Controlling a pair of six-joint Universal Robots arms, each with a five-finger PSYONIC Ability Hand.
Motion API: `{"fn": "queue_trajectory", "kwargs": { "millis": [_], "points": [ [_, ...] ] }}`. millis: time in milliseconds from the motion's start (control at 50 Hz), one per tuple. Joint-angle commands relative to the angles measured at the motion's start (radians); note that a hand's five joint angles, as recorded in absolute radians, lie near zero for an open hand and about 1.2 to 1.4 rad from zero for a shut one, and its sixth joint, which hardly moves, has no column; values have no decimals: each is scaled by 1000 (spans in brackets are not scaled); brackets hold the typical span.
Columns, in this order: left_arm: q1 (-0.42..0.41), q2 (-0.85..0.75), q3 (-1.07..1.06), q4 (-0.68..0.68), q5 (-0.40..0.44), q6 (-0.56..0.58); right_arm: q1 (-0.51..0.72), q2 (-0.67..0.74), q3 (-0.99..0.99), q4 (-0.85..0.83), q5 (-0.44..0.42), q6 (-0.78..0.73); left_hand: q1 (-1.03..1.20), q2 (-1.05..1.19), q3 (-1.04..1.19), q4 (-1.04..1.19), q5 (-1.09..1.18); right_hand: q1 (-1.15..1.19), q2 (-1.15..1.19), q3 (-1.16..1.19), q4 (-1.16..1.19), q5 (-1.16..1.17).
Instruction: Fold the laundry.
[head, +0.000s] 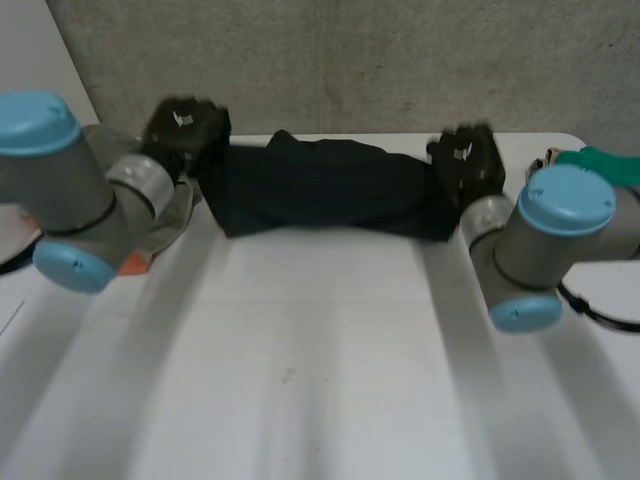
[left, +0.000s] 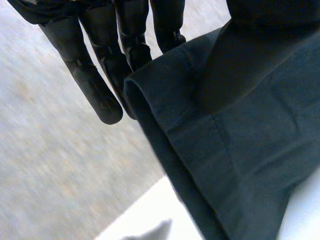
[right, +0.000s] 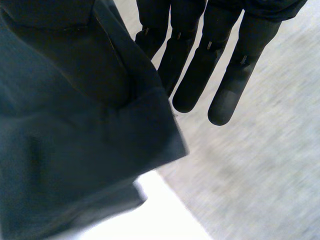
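Observation:
A dark navy cloth (head: 320, 190) hangs stretched between my two hands over the far side of the white table (head: 320, 370). My left hand (head: 185, 125) holds its left end and my right hand (head: 465, 160) holds its right end. In the left wrist view, straight fingers (left: 95, 85) lie behind the cloth's hemmed edge (left: 235, 165), and the thumb presses the fabric from the front. The right wrist view is alike: the fingers (right: 235, 65) run straight behind a corner of the cloth (right: 65, 165), which is pinched under the thumb.
A beige garment and an orange object lie on the table under my left forearm. Something green (head: 600, 160) sits at the table's far right, beyond my right arm. A grey concrete wall (head: 350, 60) rises behind the table's far edge.

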Motion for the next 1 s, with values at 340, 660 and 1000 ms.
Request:
{"fn": "queue_trajectory", "kwargs": {
  "millis": [340, 660, 1000],
  "points": [
    [57, 401, 425, -141, 33, -198, 20, -498, -265, 244, 42, 126, 246, 200, 204, 194, 217, 263, 205, 210, 202, 213],
    [53, -107, 665, -254, -18, -160, 75, -87, -371, 365, 109, 110, 246, 200, 204, 194, 217, 263, 205, 210, 202, 213],
    [47, -512, 833, -121, -72, -47, 112, 235, -397, -18, 272, 77, 246, 200, 204, 194, 217, 263, 205, 210, 202, 213]
  ]
}}
